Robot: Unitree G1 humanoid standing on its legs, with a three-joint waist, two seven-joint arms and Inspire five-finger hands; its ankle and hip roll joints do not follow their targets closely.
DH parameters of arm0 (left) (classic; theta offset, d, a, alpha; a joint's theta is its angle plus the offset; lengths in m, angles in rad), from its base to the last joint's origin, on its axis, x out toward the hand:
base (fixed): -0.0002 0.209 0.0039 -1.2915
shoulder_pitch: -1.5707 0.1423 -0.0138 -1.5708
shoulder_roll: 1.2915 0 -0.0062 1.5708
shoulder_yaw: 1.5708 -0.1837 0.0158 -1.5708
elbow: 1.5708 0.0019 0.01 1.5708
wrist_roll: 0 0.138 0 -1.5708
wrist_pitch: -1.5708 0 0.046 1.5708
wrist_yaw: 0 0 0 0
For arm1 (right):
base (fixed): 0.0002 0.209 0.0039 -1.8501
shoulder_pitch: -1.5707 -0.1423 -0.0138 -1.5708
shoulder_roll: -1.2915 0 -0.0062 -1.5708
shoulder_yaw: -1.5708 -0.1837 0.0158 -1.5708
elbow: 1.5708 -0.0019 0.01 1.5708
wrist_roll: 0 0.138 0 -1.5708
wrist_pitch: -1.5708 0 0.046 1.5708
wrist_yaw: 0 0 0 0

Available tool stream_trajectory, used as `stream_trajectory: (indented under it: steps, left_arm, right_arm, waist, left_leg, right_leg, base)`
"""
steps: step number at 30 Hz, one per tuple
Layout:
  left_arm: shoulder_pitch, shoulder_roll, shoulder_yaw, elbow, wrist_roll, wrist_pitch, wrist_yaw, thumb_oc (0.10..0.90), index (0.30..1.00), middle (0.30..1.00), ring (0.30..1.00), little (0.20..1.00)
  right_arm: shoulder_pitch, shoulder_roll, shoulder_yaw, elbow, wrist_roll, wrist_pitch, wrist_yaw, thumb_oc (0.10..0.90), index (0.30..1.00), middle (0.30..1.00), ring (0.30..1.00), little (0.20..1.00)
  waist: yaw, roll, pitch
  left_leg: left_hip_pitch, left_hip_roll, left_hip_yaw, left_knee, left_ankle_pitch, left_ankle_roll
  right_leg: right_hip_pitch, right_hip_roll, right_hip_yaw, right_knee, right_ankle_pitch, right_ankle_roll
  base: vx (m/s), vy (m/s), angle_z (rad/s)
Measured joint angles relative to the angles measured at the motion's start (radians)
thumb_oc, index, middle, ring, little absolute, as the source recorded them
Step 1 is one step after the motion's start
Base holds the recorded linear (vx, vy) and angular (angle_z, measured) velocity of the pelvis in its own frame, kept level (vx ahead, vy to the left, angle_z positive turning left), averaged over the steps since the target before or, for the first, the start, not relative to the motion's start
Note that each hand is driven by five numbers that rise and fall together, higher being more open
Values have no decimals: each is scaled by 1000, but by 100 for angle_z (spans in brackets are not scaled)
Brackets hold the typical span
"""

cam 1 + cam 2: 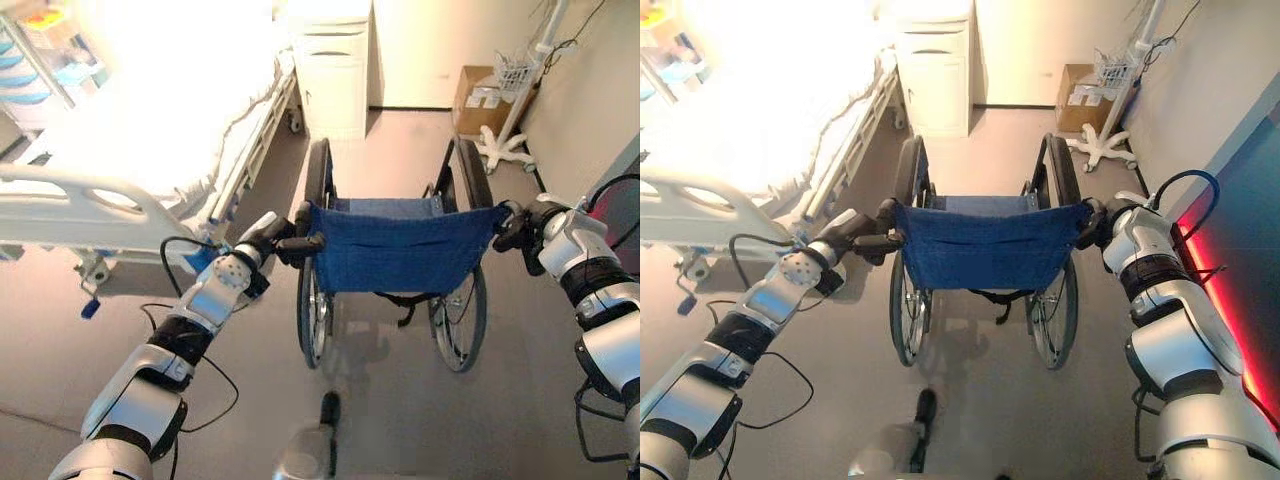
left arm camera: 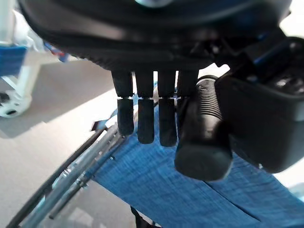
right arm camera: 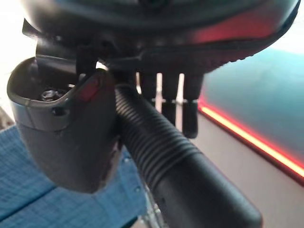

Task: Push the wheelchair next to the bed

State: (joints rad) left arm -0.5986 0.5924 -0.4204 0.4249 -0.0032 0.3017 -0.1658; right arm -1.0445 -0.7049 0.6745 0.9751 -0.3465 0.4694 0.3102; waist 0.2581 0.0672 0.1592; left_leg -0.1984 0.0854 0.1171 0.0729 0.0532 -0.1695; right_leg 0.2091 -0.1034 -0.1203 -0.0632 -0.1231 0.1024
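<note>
In the left eye view the wheelchair (image 1: 395,260) stands in the open floor right of the bed (image 1: 150,120), its blue backrest facing the robot and its front pointing toward the far cabinet (image 1: 335,65); both push handles are taken, so the step in hand looks like the push itself, and the next move would call for driving forward while steering left to bring the chair alongside the mattress. The left hand (image 1: 275,240) reaches in from the lower left with the arm stretched forward, the right hand (image 1: 520,228) from the right with the wrist turned inward. The right eye view shows the same hold. In the left wrist view the fingers (image 2: 142,118) curl down beside the ribbed left handle (image 2: 202,142), thumb closing it in. In the right wrist view the thumb (image 3: 66,137) and fingers wrap the right handle (image 3: 175,166).
</note>
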Motion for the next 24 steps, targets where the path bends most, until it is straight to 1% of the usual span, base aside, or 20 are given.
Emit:
stream_trajectory:
  steps: [1, 2, 3, 4, 6, 7, 9, 10, 12, 13, 14, 16, 17, 18, 19, 20, 21, 22, 23, 24]
  left_arm:
    - [-1, 3, 9, -3, 1, 1, -4, 400, 300, 300, 300, 300]
    - [-18, 18, 23, -4, 6, 2, 4, 400, 300, 300, 300, 300]
    - [-30, 31, 23, -4, 9, 2, 3, 400, 300, 300, 300, 300]
    - [-63, 60, 24, 12, 9, 8, -10, 400, 300, 300, 300, 300]
    - [-98, 64, 13, 62, 10, 8, -25, 400, 300, 300, 300, 300]
    - [-114, 73, 11, 80, 10, 4, -38, 400, 300, 300, 300, 300]
    - [-120, 85, 11, 89, 10, -12, -43, 400, 300, 300, 300, 300]
    - [-126, 86, 11, 90, 10, -13, -41, 400, 300, 300, 300, 300]
    - [-150, 77, 11, 108, 10, -15, -34, 400, 300, 300, 300, 300]
    - [-161, 67, 11, 123, 10, -15, -31, 400, 300, 300, 300, 300]
    - [-183, 47, 9, 142, 10, -13, -25, 400, 300, 300, 300, 300]
    - [-193, 27, -4, 160, 10, -11, -6, 400, 300, 300, 300, 300]
    - [-191, 19, -11, 155, 9, -10, 1, 400, 300, 300, 300, 300]
    - [-191, 16, -17, 154, 9, -9, 2, 400, 300, 300, 300, 300]
    - [-189, 6, -22, 160, 9, 0, 5, 400, 300, 300, 300, 300]
    - [-184, -3, -33, 162, 9, 16, 11, 400, 300, 300, 300, 300]
    - [-184, -2, -37, 162, 9, 23, 15, 400, 300, 300, 300, 300]
    - [-185, -3, -38, 162, 10, 36, 21, 400, 300, 300, 300, 300]
    - [-188, 4, -45, 164, 11, 43, 23, 400, 300, 300, 300, 300]
    - [-198, 11, -47, 169, 19, 45, 17, 400, 300, 300, 300, 300]
  right_arm:
    - [-3, 2, 3, 0, 1, -2, 0, 400, 300, 300, 300, 300]
    - [-8, 13, 1, 1, 3, -2, -3, 400, 300, 300, 300, 300]
    - [-10, 20, 0, 1, 10, -2, -5, 400, 300, 300, 300, 300]
    - [-23, 40, -13, 1, 39, -1, -6, 400, 300, 300, 300, 300]
    - [-23, 51, -38, -1, 41, -1, -6, 400, 300, 300, 300, 300]
    - [-25, 58, -41, -1, 42, 0, -6, 400, 300, 300, 300, 300]
    - [-25, 68, -42, 0, 41, 2, -7, 400, 300, 300, 300, 300]
    - [-28, 69, -42, 0, 41, 3, -11, 400, 300, 300, 300, 300]
    - [-43, 68, -44, 3, 41, 3, -24, 400, 300, 300, 300, 300]
    - [-50, 68, -47, 12, 41, 3, -28, 400, 300, 300, 300, 300]
    - [-67, 66, -47, 24, 40, 3, -37, 400, 300, 300, 300, 300]
    - [-62, 62, -47, 34, 40, 3, -49, 400, 300, 300, 300, 300]
    - [-41, 58, -50, 34, 41, 3, -49, 400, 300, 300, 300, 300]
    - [-31, 59, -50, 34, 41, 3, -49, 400, 300, 300, 300, 300]
    - [-16, 61, -59, 34, 41, 3, -54, 400, 300, 300, 300, 300]
    - [-6, 72, -69, 34, 41, 3, -58, 400, 300, 300, 300, 300]
    - [-7, 75, -70, 32, 41, 3, -58, 400, 300, 300, 300, 300]
    - [-14, 78, -71, 30, 40, 3, -61, 400, 300, 300, 300, 300]
    - [-15, 79, -71, 24, 40, 3, -62, 400, 300, 300, 300, 300]
    - [-15, 76, -73, 13, 40, 3, -59, 400, 300, 300, 300, 300]
  waist:
    - [11, 8, 2]
    - [6, -16, 23]
    - [1, -37, 28]
    - [-3, -87, 42]
    - [-22, -88, 45]
    - [-19, -93, 45]
    - [-21, -118, 36]
    - [-19, -126, 31]
    - [-18, -123, 30]
    - [-18, -119, 30]
    - [-17, -104, 28]
    - [-27, -90, 21]
    - [-37, -93, 20]
    - [-44, -98, 19]
    - [-52, -95, 21]
    - [-71, -81, 22]
    - [-72, -76, 22]
    - [-87, -60, 31]
    - [-117, -56, 35]
    - [-149, -68, 47]
  left_leg:
    - [7, 3, 8, 12, 6, 8]
    - [28, 7, 29, -9, 6, 8]
    - [37, -2, 41, -18, 6, 15]
    - [39, -33, 75, -9, -2, 35]
    - [28, -38, 84, 42, 25, 77]
    - [28, -50, 98, 64, 13, 96]
    - [29, -68, 98, 72, 1, 117]
    - [30, -77, 106, 70, 2, 147]
    - [30, -88, 111, 58, -7, 216]
    - [30, -97, 113, 57, -10, 222]
    - [40, -102, 106, 27, -11, 224]
    - [72, -105, 78, -13, -3, 234]
    - [107, -106, 63, -33, 7, 251]
    - [126, -111, 52, -42, 6, 257]
    - [167, -121, 13, -76, 7, 272]
    - [199, -117, -21, -91, 1, 280]
    - [204, -117, -32, -88, -6, 280]
    - [218, -112, -40, -78, -23, 278]
    - [220, -117, -65, -60, -44, 266]
    - [219, -133, -104, -31, -65, 266]
  right_leg:
    - [-4, -1, -13, 66, -16, -11]
    - [-69, 20, -77, 277, -91, -18]
    - [-82, 26, -89, 290, -110, -39]
    - [-72, 25, -77, 240, -162, -35]
    - [-39, 20, -57, 207, -160, -18]
    - [-25, 8, -58, 193, -160, -16]
    - [-13, -17, -56, 167, -156, -14]
    - [-10, -23, -62, 159, -145, 4]
    - [-11, -35, -106, 163, -125, 45]
    - [-21, -37, -118, 178, -117, 56]
    - [-50, -43, -138, 235, -115, 60]
    - [-100, -51, -125, 372, -107, 77]
    - [-125, -59, -102, 470, -98, 89]
    - [-131, -67, -102, 512, -90, 96]
    - [-202, -97, -112, 694, -55, 88]
    - [-258, -103, -111, 718, -85, 47]
    - [-292, -107, -112, 713, -85, 48]
    - [-362, -114, -117, 638, -81, 43]
    - [-419, -139, -121, 542, -66, 67]
    - [-455, -180, -119, 405, -13, 90]
  base:
    - [452, 168, -75]
    - [310, 108, -37]
    - [320, 95, -34]
    - [246, 61, -6]
    - [378, 135, -10]
    - [319, 150, -21]
    - [152, 116, -21]
    - [92, 123, -22]
    - [185, 173, -14]
    - [344, 183, -9]
    - [278, 109, 0]
    - [391, 70, 25]
    - [484, 13, 35]
    - [402, -38, 29]
    - [340, -135, 30]
    - [287, -178, 22]
    - [459, -386, 18]
    - [452, -416, 33]
    - [642, -539, 78]
    - [434, -335, 90]
